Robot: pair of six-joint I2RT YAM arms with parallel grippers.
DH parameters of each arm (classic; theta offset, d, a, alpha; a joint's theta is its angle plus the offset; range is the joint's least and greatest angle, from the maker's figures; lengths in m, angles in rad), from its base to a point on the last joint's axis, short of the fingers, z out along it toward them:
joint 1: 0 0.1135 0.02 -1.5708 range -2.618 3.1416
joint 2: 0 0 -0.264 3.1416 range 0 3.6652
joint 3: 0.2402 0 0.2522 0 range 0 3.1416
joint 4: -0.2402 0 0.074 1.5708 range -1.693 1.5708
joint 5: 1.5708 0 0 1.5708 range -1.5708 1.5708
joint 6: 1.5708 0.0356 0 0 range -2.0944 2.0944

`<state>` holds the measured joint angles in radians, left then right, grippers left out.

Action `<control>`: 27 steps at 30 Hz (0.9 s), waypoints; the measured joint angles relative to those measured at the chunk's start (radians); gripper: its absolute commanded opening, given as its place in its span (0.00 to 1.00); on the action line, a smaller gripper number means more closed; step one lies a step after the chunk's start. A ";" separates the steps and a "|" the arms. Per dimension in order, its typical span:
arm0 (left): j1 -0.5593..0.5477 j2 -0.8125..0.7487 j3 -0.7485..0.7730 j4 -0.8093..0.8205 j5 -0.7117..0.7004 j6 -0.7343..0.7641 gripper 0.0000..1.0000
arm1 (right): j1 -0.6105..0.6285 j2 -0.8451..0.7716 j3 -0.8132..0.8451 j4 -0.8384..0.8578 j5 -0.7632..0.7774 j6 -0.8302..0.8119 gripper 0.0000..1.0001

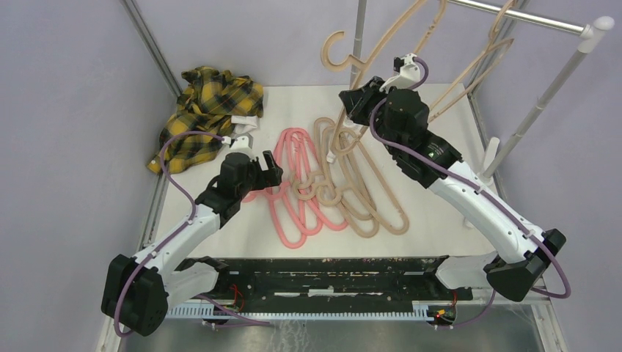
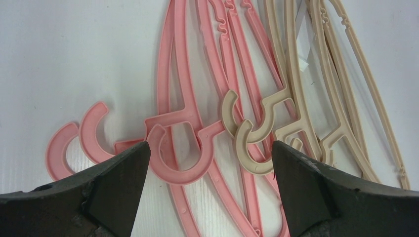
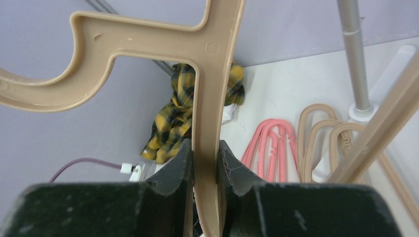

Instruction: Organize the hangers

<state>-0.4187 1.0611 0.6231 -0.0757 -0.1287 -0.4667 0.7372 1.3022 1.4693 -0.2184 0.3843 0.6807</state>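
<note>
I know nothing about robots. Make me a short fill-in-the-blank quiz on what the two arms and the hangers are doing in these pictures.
1. The right gripper is shut on a hanger whose colour is ____.
2. The left gripper hovers over the table with its jaws ____.
3. The plaid shirt in the far left corner is black and ____.

Missing words: beige; open; yellow.
</note>
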 measured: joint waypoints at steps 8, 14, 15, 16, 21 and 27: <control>0.000 -0.018 -0.003 -0.001 0.000 0.000 0.99 | -0.072 0.032 -0.026 0.001 -0.068 0.105 0.04; 0.000 -0.018 -0.003 -0.002 0.000 0.000 0.99 | -0.072 0.043 -0.067 0.002 -0.116 0.154 0.04; 0.000 -0.018 -0.003 -0.002 -0.001 0.000 0.99 | -0.072 0.043 -0.073 0.001 -0.116 0.157 0.04; 0.000 -0.018 -0.003 -0.002 -0.001 0.000 0.99 | -0.075 0.043 -0.077 0.000 -0.116 0.160 0.04; 0.000 -0.018 -0.003 -0.003 -0.001 0.000 0.99 | -0.145 0.050 -0.061 0.002 -0.127 0.170 0.04; 0.000 -0.031 -0.005 -0.011 -0.005 0.000 0.99 | -0.327 0.132 0.053 0.020 -0.196 0.235 0.04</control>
<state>-0.4187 1.0306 0.6178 -0.0872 -0.1333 -0.4667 0.4103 1.4342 1.5219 -0.1986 0.1879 0.9154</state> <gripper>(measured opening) 0.992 0.228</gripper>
